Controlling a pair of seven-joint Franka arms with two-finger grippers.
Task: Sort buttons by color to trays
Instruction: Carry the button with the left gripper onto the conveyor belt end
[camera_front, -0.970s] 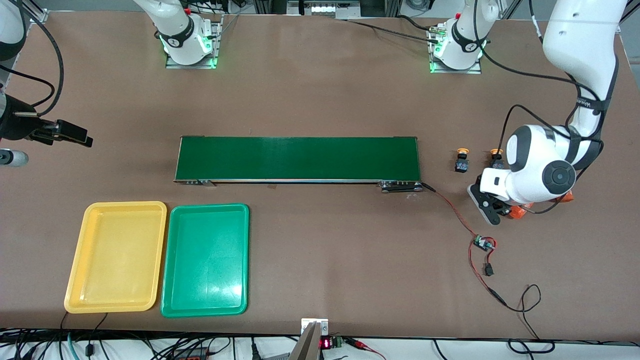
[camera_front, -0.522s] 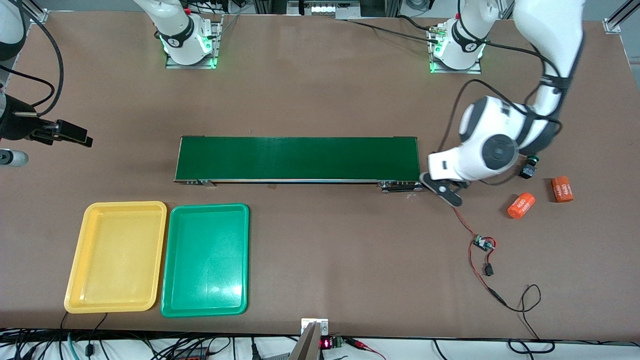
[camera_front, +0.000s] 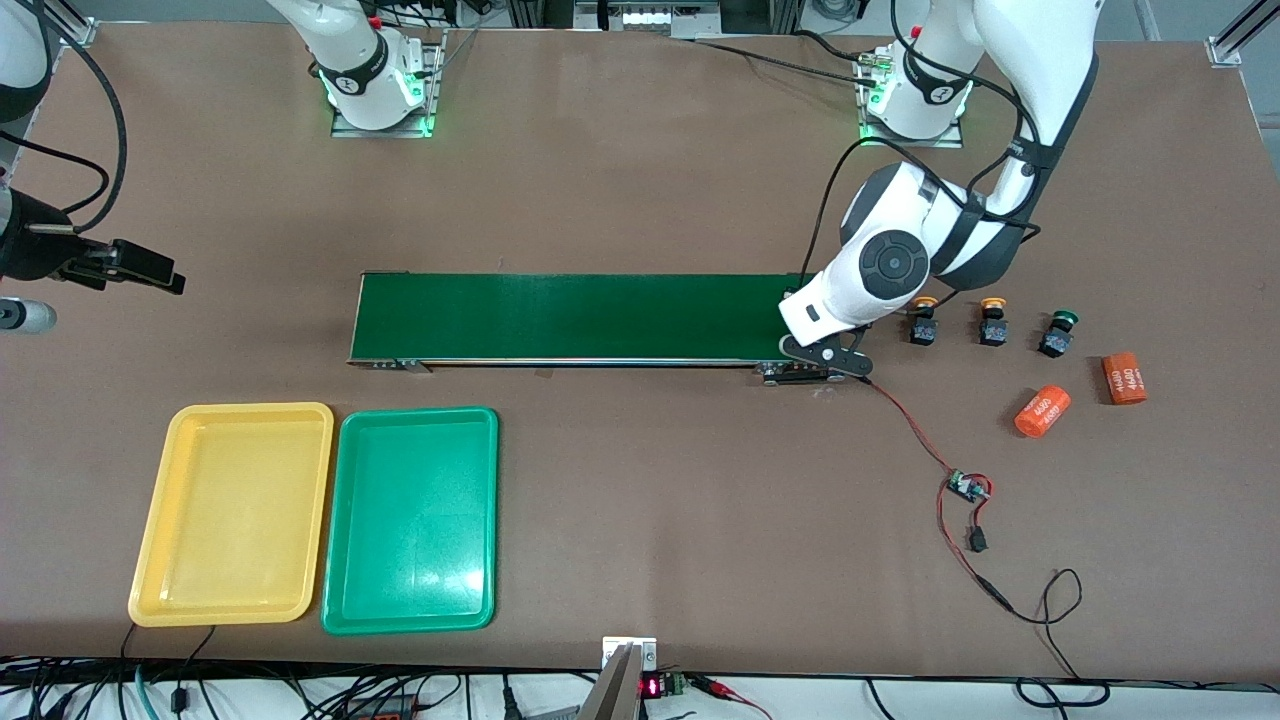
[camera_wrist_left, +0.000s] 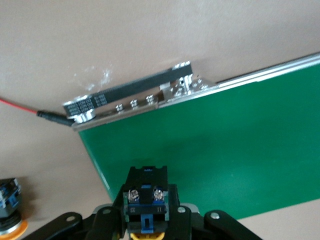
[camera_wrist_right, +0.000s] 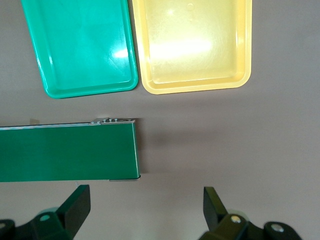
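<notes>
My left gripper (camera_front: 826, 354) is over the conveyor's end toward the left arm. In the left wrist view it (camera_wrist_left: 146, 222) is shut on a button (camera_wrist_left: 146, 192) with a black body; only a sliver of yellow shows at its cap end. Two yellow-orange buttons (camera_front: 923, 320) (camera_front: 992, 320) and one green button (camera_front: 1058, 334) stand on the table beside that conveyor end. The yellow tray (camera_front: 232, 515) and green tray (camera_front: 410, 520) lie side by side, empty, nearer the front camera toward the right arm's end. My right gripper (camera_front: 150, 268) waits open and empty (camera_wrist_right: 145, 202) at the table's edge there.
The long dark-green conveyor belt (camera_front: 595, 317) crosses the middle of the table. Two orange cylinders (camera_front: 1042, 411) (camera_front: 1124, 379) lie near the green button. A red wire with a small board (camera_front: 966, 487) runs from the conveyor end toward the front camera.
My left arm has swung from over the orange cylinders to the conveyor's end, carrying the button. The buttons and cylinders it hid now show. The right arm has not moved.
</notes>
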